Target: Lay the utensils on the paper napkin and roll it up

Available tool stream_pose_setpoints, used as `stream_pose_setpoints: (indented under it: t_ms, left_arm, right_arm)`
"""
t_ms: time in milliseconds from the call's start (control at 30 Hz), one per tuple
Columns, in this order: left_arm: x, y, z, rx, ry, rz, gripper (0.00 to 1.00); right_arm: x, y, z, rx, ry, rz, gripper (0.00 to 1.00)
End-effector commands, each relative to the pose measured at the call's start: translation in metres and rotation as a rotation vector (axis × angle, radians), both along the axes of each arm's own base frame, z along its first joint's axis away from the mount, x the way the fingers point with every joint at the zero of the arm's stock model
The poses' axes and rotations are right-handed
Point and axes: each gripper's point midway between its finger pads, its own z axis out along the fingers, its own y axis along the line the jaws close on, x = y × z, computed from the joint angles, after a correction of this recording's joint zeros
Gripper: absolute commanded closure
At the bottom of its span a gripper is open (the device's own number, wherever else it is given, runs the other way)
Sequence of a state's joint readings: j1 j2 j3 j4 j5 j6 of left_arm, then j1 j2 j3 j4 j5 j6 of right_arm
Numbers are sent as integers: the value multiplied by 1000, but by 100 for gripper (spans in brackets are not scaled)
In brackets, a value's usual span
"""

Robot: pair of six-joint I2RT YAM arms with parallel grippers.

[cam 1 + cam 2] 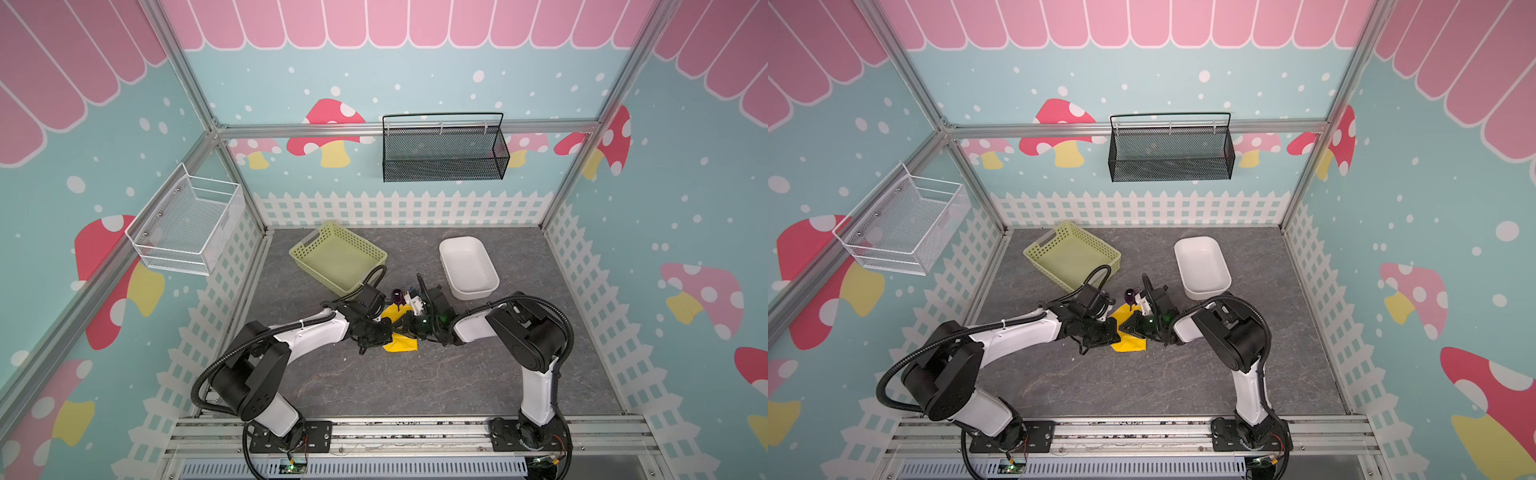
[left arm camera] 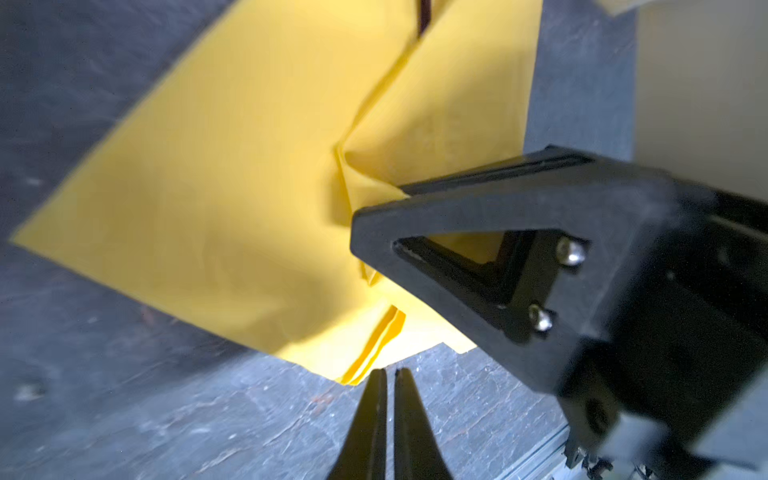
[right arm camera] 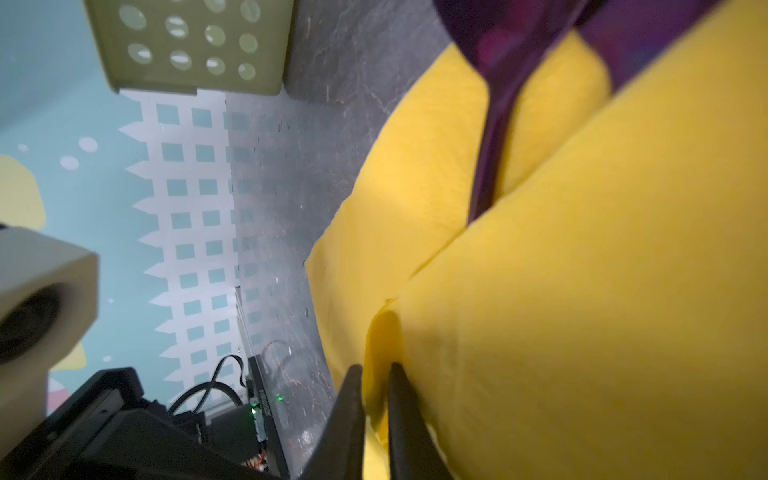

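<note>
The task looks well past halfway. The paper napkin point(image 1: 401, 344) lies in the middle of the counter point(image 1: 415, 386), under and between the two arms. It is no longer a flat square. In the right wrist view one flap of it point(image 3: 582, 311) is folded over the layer below. The handle of the dark purple spoon point(image 3: 498, 104) runs down under that flap, so the spoon sits inside the wrap. Its bowl point(image 1: 397, 296) sticks out at the far end in both top views. A second purple piece shows beside it at the frame edge, too blurred to name. The black fork is not visible, presumably covered.

The left hand point(image 2: 390, 382) is clenched on nothing. Its tips are almost together, just off the napkin's near corner point(image 2: 353, 378). The right hand point(image 3: 376, 374) has a raised fold of the napkin between its tips, which stand slightly apart. Whether it is pinching that fold or has let go cannot be told.

The placing seems done and the first fold is in. The bundle reads as loose and flat rather than a tight roll, and one corner is spread on the counter. What is left, most likely, is to turn the wrap over into a closed roll.
</note>
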State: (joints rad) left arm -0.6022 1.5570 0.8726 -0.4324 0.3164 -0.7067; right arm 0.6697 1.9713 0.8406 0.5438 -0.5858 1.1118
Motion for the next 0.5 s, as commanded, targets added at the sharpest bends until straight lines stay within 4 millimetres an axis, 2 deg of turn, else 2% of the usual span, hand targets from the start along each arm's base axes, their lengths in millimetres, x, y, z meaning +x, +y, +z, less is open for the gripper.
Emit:
stream_pose_setpoints:
  t_ms: [0,100,267,333,400,467]
  left_arm:
    - [8,20,4,29,-17,75,89]
    - [18,26,6,27,-22,96,88]
    - [30,20,5,16,-13,88,88]
    - [35,17,6,16,-18,87,87]
    - [40,16,8,19,-28,92,87]
    - [44,15,9,19,-35,96,87]
  right_arm:
    - [-1,0,-7,-17,12,-16,77]
    - [-2,-1,-8,-18,13,-13,72]
    - [-3,-2,-10,-20,24,-13,66]
    - [-3,-3,-11,-24,23,-17,61]
    - [-4,-3,-11,-25,25,-17,61]
    - [-4,-3,-12,-26,27,-17,67]
